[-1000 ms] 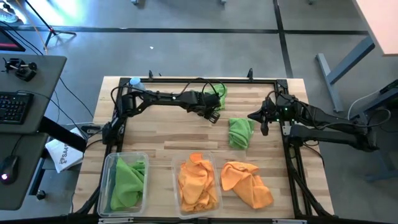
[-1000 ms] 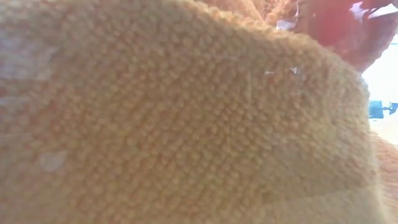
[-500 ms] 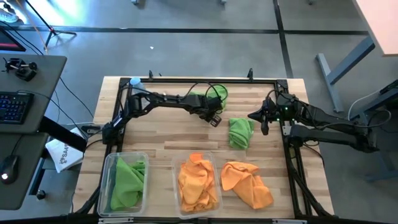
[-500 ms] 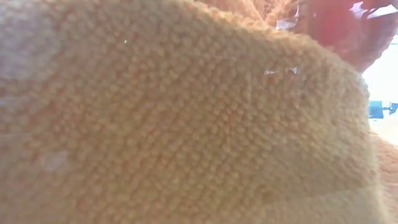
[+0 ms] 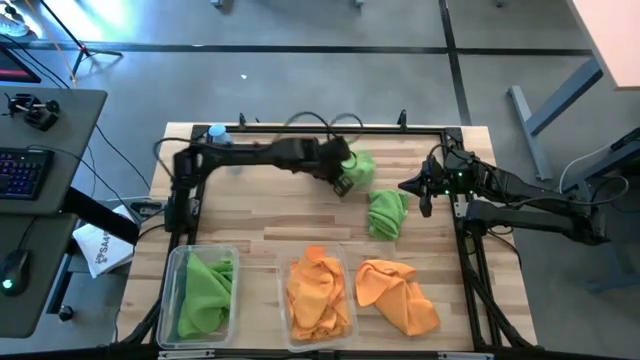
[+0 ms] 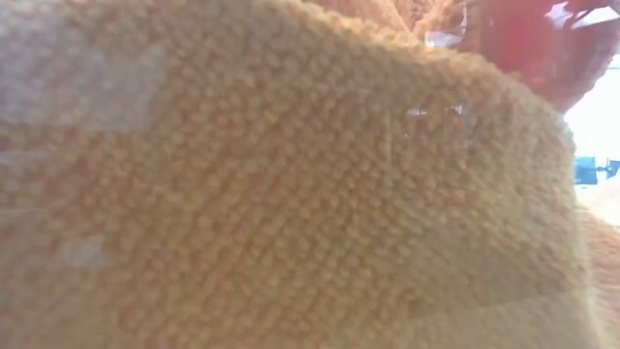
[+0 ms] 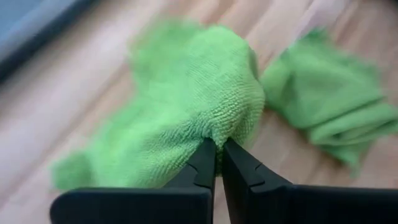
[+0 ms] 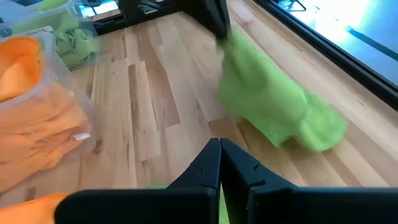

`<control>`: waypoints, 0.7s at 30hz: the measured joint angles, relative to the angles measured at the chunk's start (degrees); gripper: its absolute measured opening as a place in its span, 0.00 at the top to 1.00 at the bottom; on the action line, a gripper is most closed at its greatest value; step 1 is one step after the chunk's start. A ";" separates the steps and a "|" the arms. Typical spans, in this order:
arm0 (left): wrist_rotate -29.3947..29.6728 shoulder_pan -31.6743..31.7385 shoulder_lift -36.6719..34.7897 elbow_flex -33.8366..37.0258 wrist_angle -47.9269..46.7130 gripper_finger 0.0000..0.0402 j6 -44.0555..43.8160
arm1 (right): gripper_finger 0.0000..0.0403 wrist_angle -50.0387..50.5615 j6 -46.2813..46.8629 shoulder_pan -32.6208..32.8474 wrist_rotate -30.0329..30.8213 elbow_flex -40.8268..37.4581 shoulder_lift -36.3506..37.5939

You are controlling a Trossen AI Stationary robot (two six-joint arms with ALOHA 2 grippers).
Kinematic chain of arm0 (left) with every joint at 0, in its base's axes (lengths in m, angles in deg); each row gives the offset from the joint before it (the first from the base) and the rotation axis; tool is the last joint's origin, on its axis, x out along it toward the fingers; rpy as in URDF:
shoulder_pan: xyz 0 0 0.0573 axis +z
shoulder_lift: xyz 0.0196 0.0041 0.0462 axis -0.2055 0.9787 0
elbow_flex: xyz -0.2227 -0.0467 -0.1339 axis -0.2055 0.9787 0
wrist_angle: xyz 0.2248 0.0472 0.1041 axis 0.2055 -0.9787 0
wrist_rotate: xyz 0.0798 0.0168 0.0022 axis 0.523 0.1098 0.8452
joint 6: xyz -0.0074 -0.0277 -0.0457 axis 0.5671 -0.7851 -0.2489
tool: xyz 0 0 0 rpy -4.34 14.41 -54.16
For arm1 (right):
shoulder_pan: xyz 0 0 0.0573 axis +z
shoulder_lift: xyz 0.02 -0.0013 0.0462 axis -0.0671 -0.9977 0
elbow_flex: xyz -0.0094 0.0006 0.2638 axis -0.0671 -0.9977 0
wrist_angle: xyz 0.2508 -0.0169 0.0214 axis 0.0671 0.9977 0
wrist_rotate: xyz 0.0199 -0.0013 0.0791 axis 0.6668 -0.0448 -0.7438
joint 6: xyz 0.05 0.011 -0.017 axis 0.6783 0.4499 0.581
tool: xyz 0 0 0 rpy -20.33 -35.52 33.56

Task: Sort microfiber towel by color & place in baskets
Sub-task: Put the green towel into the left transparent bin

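Note:
My left gripper (image 5: pixel 346 172) is over the far middle of the table, shut on a green microfiber towel (image 5: pixel 360 165). A second green towel (image 5: pixel 387 212) lies crumpled on the table to its near right. A loose orange towel (image 5: pixel 397 295) lies near the front edge. Two clear baskets stand at the front. The left one (image 5: pixel 172 262) holds green cloth and the middle one (image 5: pixel 282 268) holds orange cloth. My right gripper (image 5: pixel 425 203) waits shut at the right side, holding nothing. My left gripper pinches a raised fold of the green towel (image 7: pixel 214 132) between its two fingertips (image 7: pixel 205 158), coming at it slanting down from the table's left. The towel drapes below the fingers (image 8: pixel 267 99), slack. Its lower end (image 8: pixel 317 132) appears to rest on the table.
A small water bottle (image 5: pixel 217 132) stands at the table's far left corner. A black frame rail (image 5: pixel 330 128) runs along the far edge. An orange towel (image 6: pixel 291 194) in the middle basket fills the low view. Bare wood lies between the baskets and the green towels.
My left gripper has shut on the green towel at the far edge and risen, rolling its wrist a little. The towel's gripped fold has come up off the table and shifted slightly toward the right, while its lower end trails below.

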 joint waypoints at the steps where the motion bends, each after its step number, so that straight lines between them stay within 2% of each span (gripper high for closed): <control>1: 0.59 -0.02 -2.00 0.02 -0.05 1.00 0.67 | 1.00 0.00 -0.02 0.00 0.22 0.02 -0.01; 6: 5.04 -0.04 -12.65 -0.07 -0.32 1.00 3.93 | 1.00 0.00 0.22 0.00 0.46 0.04 -0.01; 11: 7.21 -0.05 -21.22 -0.07 -2.69 1.00 6.98 | 1.00 0.00 4.51 0.00 0.47 0.04 -0.01; 16: 9.88 -1.55 -27.86 -0.13 -11.73 1.00 6.92 | 1.00 0.00 8.06 0.01 0.53 0.04 -0.01; 21: 13.94 -5.91 -33.72 -0.11 -21.26 1.00 4.37 | 1.00 -0.02 11.98 0.04 2.24 0.04 -0.12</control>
